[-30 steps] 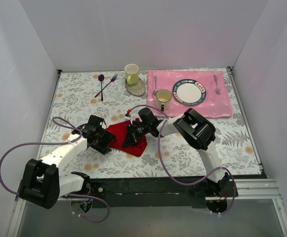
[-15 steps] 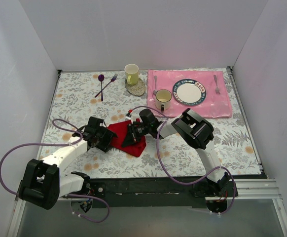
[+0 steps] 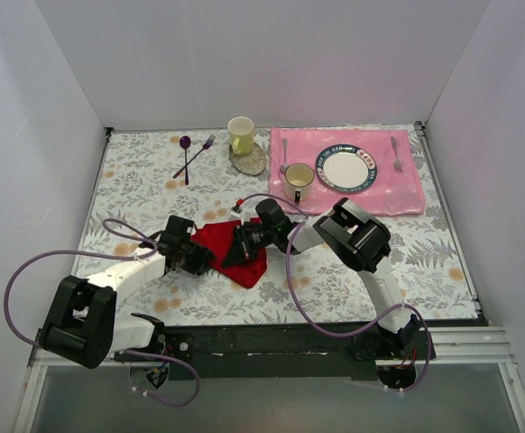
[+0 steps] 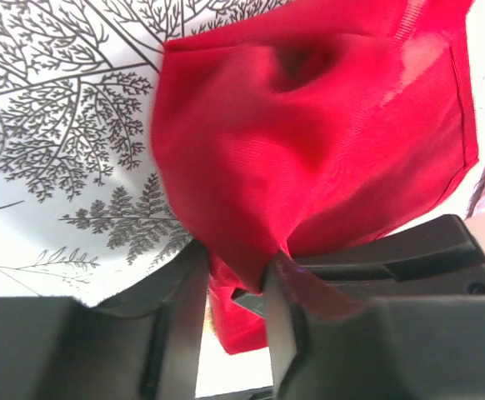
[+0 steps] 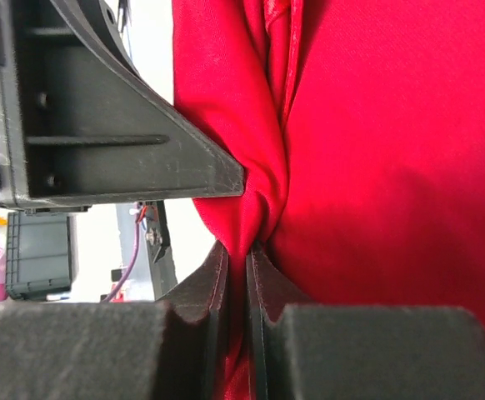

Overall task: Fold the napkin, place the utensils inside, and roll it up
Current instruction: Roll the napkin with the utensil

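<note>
The red napkin (image 3: 231, 242) lies bunched on the flowered table between the two grippers. At its left edge is my left gripper (image 3: 204, 260). In the left wrist view a pulled-up fold of the napkin (image 4: 309, 133) runs down into that gripper (image 4: 234, 260) and touches both fingers. My right gripper (image 3: 243, 247) is over the cloth's right half. In the right wrist view it (image 5: 238, 250) is shut tight on a ridge of the napkin (image 5: 376, 150). The utensils are in view at the back.
At the back left lie a purple spoon and fork (image 3: 193, 155). A yellow mug (image 3: 240, 133) stands on a coaster. The pink placemat (image 3: 407, 194) at the back right holds a plate (image 3: 345, 169), a white mug (image 3: 298, 180) and a silver fork (image 3: 396, 153). Purple cables loop beside both arms.
My left gripper has slid right onto the napkin's left edge and its jaws have narrowed round a fold. The right gripper keeps its hold; the cloth is bunched narrower.
</note>
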Robot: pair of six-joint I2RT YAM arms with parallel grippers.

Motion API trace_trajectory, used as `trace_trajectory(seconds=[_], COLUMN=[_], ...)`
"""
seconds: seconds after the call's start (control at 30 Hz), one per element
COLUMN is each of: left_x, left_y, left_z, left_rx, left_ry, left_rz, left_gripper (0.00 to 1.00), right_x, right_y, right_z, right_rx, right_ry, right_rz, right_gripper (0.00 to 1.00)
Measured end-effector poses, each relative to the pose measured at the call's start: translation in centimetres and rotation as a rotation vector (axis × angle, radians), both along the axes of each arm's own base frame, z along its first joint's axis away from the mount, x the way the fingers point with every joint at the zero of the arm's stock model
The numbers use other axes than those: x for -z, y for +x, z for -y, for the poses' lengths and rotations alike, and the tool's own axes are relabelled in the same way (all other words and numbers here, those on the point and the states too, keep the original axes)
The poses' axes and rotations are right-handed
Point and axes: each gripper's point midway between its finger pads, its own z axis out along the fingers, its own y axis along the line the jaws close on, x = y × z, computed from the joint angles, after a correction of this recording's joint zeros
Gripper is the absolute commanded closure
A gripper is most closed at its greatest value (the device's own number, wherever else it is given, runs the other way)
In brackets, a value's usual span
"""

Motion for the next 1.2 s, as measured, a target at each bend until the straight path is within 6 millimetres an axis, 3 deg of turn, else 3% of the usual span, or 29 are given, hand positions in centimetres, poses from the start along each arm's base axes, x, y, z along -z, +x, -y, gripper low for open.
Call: trace_trajectory(seconds=[0.1, 0.23, 0.33, 0.37, 0.6, 0.67, 0.83, 1.0, 1.2], left_x=[0.2, 0.2, 0.1, 0.1, -0.2, -0.2, -0.2, -0.1, -0.1], left_y=[0.2, 0.8, 1.0, 1.0, 1.2, 1.3, 1.0, 0.9, 0.8], left_z=[0.1, 0.3, 0.2, 0.2, 0.6, 0.9, 1.9, 2.0, 2.0], left_rx=[0.001, 0.011, 0.014, 0.015, 0.034, 0.054, 0.095, 0.100, 0.097], left_ry=[0.001, 0.008, 0.021, 0.028, 0.107, 0.134, 0.160, 0.161, 0.160], left_rz=[-0.006, 0.004, -0.006, -0.016, -0.097, -0.115, -0.133, -0.136, -0.140], left_gripper=[0.93, 1.00, 1.00, 1.00, 1.00, 1.00, 1.00, 1.00, 1.00], right_x=[0.0, 0.1, 0.0, 0.0, -0.7, -1.0, -1.5, -2.7, -3.1], right_y=[0.3, 1.0, 1.2, 1.2, 2.0, 2.2, 2.2, 0.6, -1.2], right_z=[0.0, -0.1, -0.1, -0.1, 0.4, 1.0, 3.3, 5.1, 4.0], right_rx=[-0.010, -0.048, -0.079, -0.088, -0.108, -0.101, -0.068, -0.026, -0.009], right_ry=[-0.004, -0.034, -0.072, -0.090, -0.261, -0.329, -0.479, -0.534, -0.530], right_rz=[0.025, 0.076, 0.127, 0.145, 0.350, 0.422, 0.558, 0.697, 0.844], right_gripper=[0.99, 0.99, 0.87, 0.78, 0.54, 0.45, 0.34, 0.27, 0.25])
